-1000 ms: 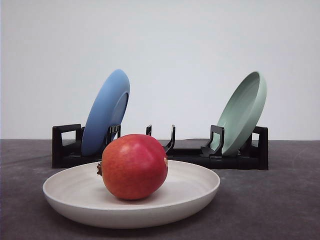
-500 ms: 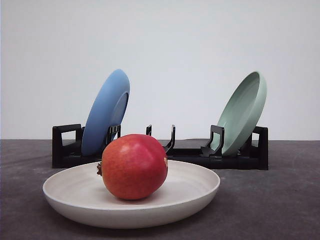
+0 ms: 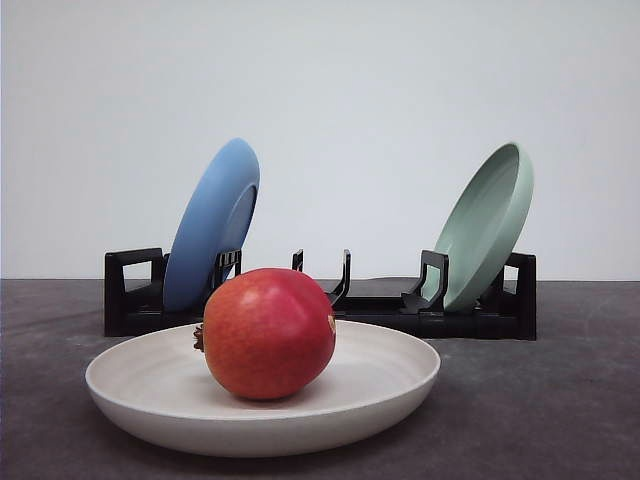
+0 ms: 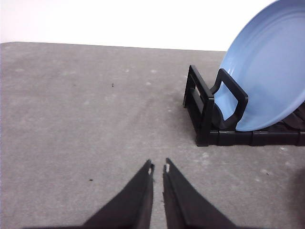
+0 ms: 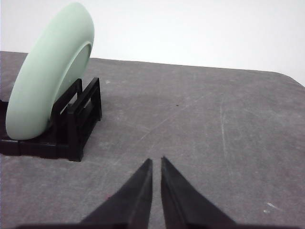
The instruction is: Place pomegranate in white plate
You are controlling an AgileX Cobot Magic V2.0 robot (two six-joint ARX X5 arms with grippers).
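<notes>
Currently the round, smooth red pomegranate (image 3: 268, 333) rests in the shallow matte white plate (image 3: 390, 385) on the speckled grey table (image 3: 540, 410). Left hand (image 4: 158, 168) and right hand (image 5: 156, 162) are clenched, empty.

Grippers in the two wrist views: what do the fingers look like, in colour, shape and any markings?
The left gripper has two matte black fingers that taper to narrow pointed tips, each tip carrying a small pale fleck. The right gripper looks the same in build: two plain black wedge-shaped fingers narrowing to points, with no fleck visible. No cables or labels show on either.
</notes>
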